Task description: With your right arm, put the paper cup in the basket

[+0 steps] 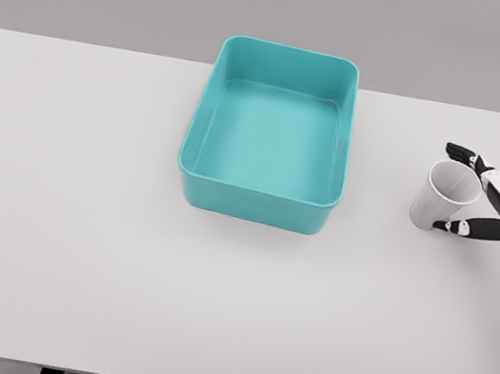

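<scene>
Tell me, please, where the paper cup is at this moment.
In the head view the paper cup is at the table's right side, tilted, gripped by the right hand, well to the right of the teal basket and outside it.

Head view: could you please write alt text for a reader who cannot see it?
The robot's right hand grips a white paper cup, tilted, at the right side of a white table. An empty teal basket stands to the cup's left, near the table's middle and far edge. The left arm is out of view.
</scene>
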